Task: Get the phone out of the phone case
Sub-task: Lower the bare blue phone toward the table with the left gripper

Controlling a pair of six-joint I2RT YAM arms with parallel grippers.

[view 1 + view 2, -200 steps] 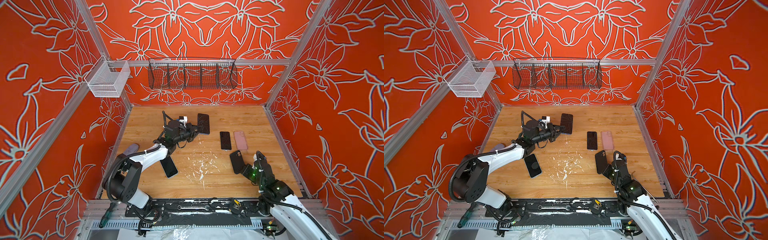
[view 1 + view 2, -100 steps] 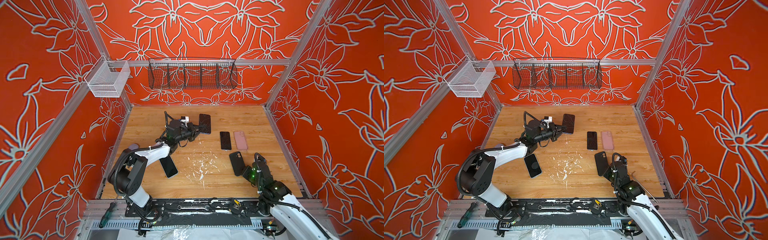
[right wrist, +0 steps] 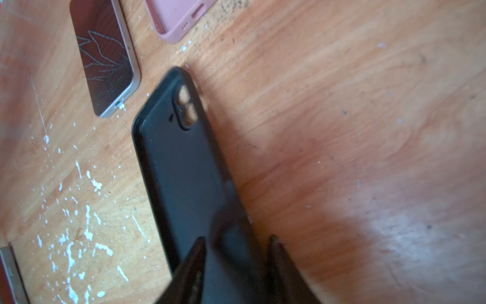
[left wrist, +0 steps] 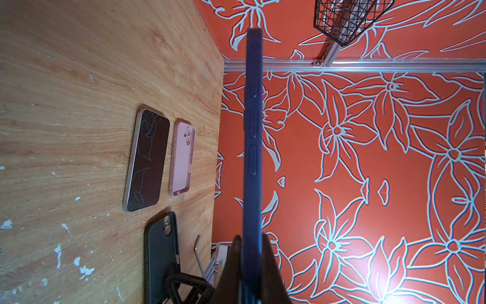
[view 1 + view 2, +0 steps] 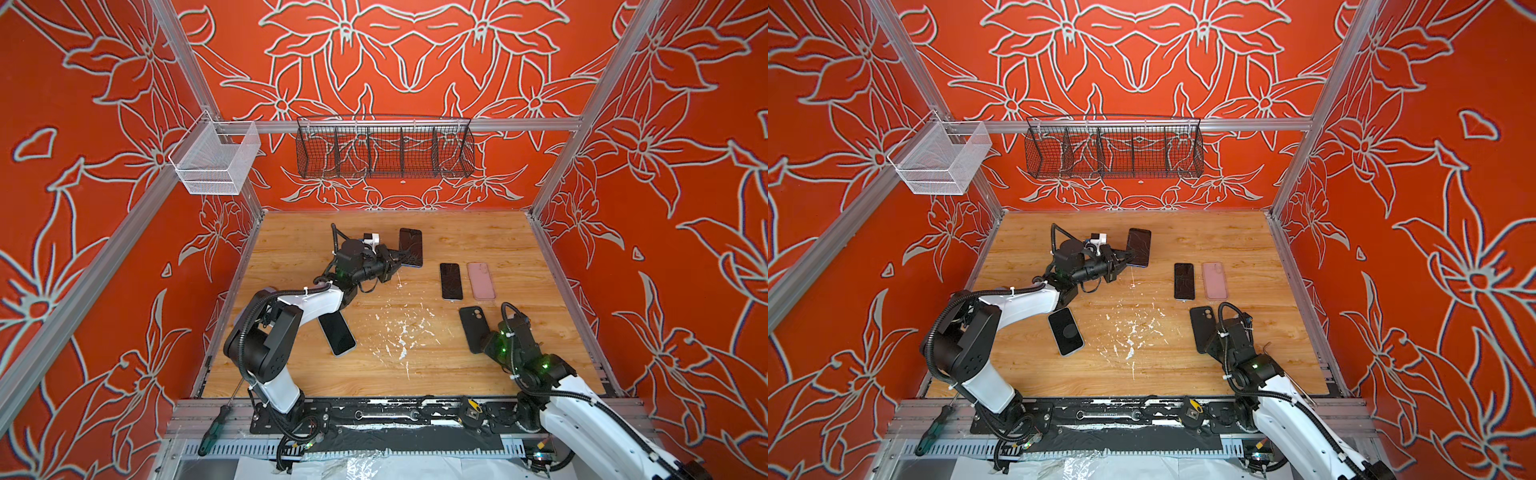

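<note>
2 tools: L (image 4: 251, 244) tight on blue-cased phone (image 4: 253, 131), R (image 3: 236, 238) part-spread over black case (image 3: 178, 163).

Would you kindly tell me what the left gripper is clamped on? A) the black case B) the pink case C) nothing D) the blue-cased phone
D: in the left wrist view the left gripper pinches the blue-cased phone edge-on, while the pink case and black case lie on the table.
</note>
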